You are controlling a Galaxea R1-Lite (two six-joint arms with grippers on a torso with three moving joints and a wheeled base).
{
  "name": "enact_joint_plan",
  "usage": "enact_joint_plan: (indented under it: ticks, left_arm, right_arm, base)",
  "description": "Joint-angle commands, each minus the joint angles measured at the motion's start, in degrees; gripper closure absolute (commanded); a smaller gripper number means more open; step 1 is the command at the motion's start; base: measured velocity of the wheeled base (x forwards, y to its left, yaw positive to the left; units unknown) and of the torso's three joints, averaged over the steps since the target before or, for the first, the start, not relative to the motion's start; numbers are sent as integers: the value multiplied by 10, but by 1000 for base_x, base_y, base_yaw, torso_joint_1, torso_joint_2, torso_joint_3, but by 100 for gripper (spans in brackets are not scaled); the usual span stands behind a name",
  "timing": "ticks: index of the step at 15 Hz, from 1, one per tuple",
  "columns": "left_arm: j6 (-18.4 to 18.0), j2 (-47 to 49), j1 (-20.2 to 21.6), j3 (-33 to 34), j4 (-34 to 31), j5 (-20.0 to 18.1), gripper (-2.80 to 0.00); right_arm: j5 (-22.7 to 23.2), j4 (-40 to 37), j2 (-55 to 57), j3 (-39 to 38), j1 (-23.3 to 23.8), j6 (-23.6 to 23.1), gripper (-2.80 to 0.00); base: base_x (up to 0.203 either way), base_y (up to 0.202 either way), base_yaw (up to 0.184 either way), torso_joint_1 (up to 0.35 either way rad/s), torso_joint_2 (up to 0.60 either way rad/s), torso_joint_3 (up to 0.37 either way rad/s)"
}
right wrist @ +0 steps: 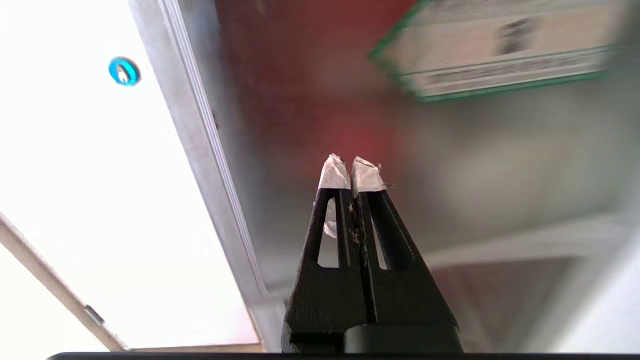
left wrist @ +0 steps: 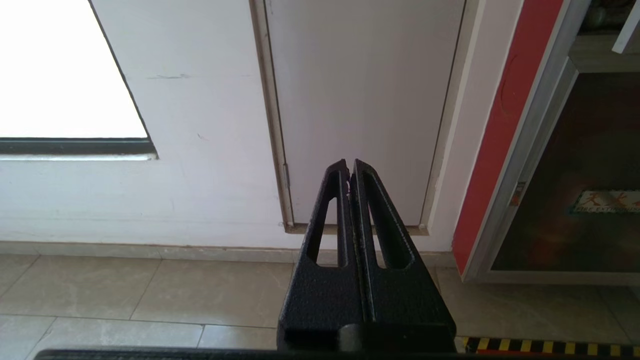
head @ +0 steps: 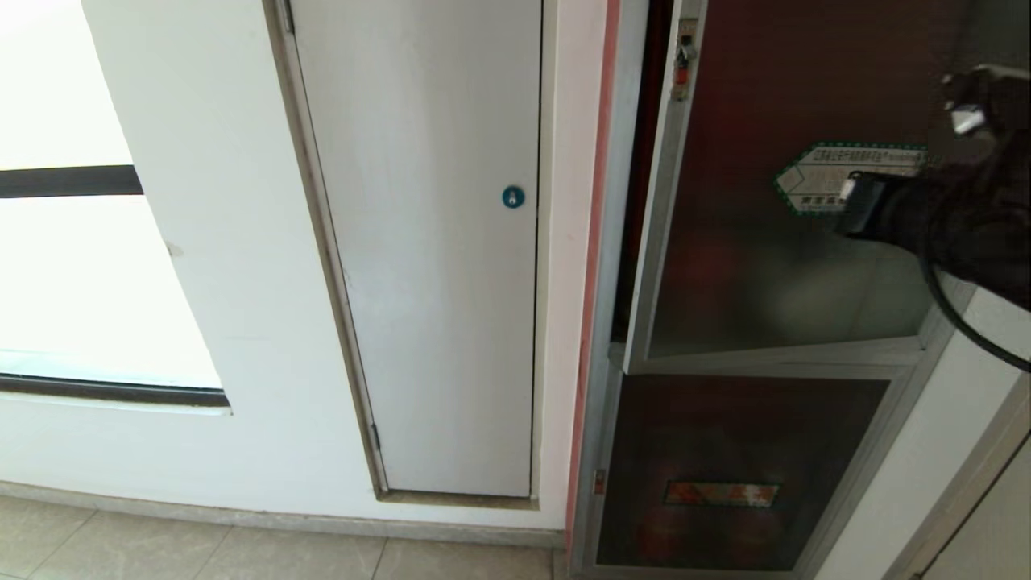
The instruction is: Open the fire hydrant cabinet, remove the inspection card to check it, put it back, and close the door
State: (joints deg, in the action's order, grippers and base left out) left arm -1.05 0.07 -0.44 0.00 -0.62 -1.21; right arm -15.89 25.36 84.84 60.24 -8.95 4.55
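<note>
Faintly legible — door (head: 773, 266) bears green-edged label (head: 846, 177), unreadable.

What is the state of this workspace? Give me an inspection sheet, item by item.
Surface: tiled floor, bare where visible.
Job's things: door ajar at its latch edge, red latch free; green-edged label on the glass; inspection card not seen.
Clutter: nothing seen.
Grippers: right gripper shut, empty, in front of the door glass; left gripper shut, empty, parked low, facing the white door.
Cables: black cable looping under the right arm.
Surroundings: white wall, window, lower dark panel.
</note>
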Motion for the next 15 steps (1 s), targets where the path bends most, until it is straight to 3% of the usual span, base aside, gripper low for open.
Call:
enact_joint_plan:
  ticks: [1,8,10,12,15]
  left_arm:
    - [0,0,0,0,0,0,0]
    - [0,0,0,0,0,0,0]
    - [0,0,0,0,0,0,0]
    - [0,0,0,0,0,0,0]
    - [0,0,0,0,0,0,0]
  right_arm:
    - [-10,-38,-162,-45,0,-7,0]
    - [-55,-316,-520,-107,4,-81,0]
    - [-109,-383,-597,-131,5,-101,0]
    - [-157,-414,-650,-162,7,-126,0]
    - [-168,-423,-684,-184,56,-166,0]
  base:
    - [0,0,0,0,0,0]
    - [0,0,0,0,0,0]
    - [0,0,0,0,0,0]
    - [0,0,0,0,0,0]
    - [0,0,0,0,0,0]
